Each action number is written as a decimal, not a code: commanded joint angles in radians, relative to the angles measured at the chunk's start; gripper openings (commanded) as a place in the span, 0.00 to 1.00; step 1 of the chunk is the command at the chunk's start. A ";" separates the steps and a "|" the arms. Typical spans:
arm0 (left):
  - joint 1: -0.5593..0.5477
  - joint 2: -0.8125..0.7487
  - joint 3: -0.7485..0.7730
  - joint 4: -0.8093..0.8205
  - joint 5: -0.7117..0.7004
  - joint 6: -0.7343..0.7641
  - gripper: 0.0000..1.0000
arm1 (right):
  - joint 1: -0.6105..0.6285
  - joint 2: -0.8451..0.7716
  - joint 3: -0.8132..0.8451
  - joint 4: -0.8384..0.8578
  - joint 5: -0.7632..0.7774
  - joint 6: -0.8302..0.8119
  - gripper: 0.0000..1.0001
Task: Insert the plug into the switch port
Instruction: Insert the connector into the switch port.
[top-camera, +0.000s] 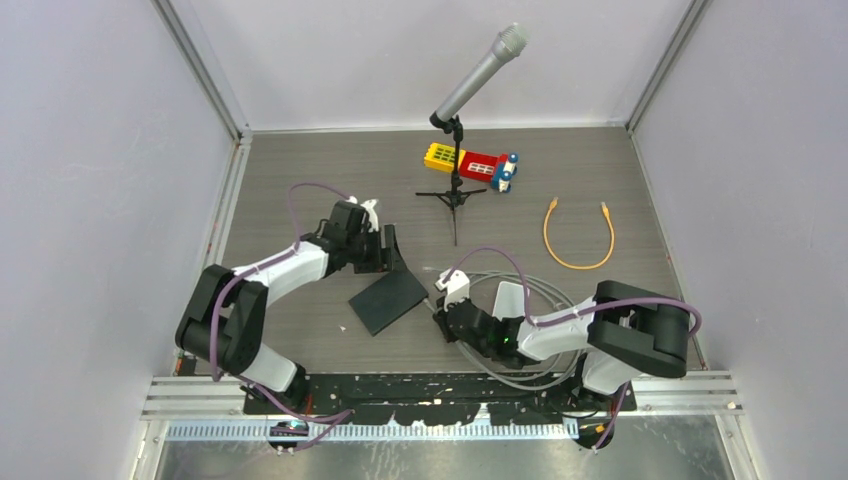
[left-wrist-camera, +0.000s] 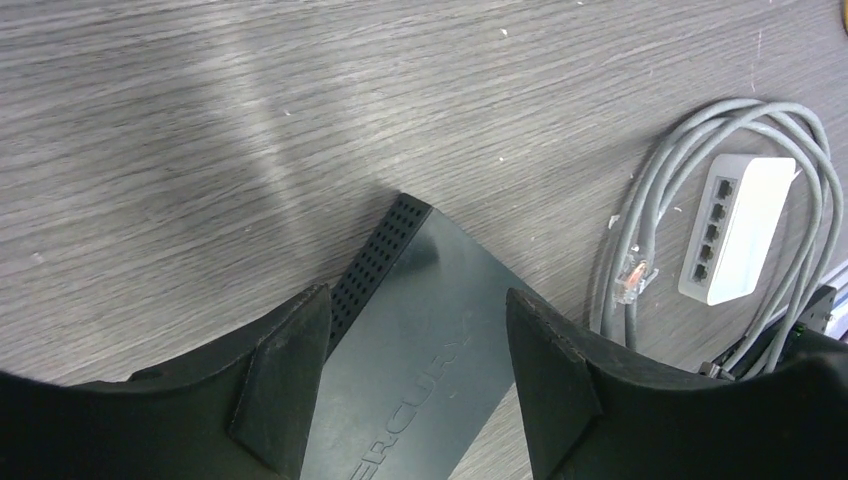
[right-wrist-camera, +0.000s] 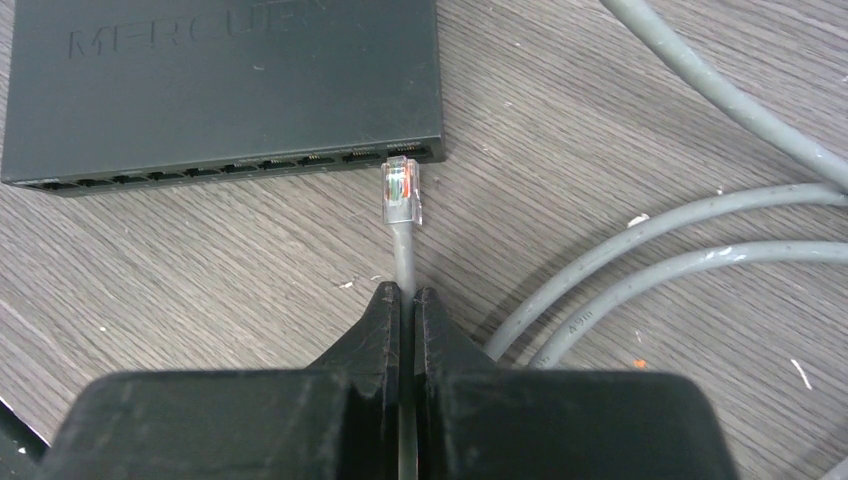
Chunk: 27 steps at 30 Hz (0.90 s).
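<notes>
Right fingers (right-wrist-camera: 383, 325): clenched on grey cable (right-wrist-camera: 403, 255) behind RJ45 plug (right-wrist-camera: 401, 188), frame centre; plug tip at rightmost port of black network switch (right-wrist-camera: 220, 80). Left fingers (left-wrist-camera: 285, 380): released, straddling switch end.

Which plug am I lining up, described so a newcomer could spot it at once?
Start at the black switch lying flat between the two arms. Just in front of the end port of its row sits a clear plug on a grey cable, pinched by the right arm's fingers. Unlike the orange cable lying loose farther back, its cord is grey and held.
</notes>
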 joint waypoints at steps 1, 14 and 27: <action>-0.007 0.011 0.008 0.063 0.016 0.029 0.66 | -0.008 -0.015 -0.014 -0.140 0.041 0.026 0.00; -0.030 0.098 0.001 0.118 0.059 0.051 0.62 | -0.042 0.050 0.034 -0.151 -0.077 -0.039 0.01; -0.047 0.131 -0.001 0.133 0.093 0.065 0.61 | -0.060 0.051 0.051 -0.172 -0.049 -0.058 0.00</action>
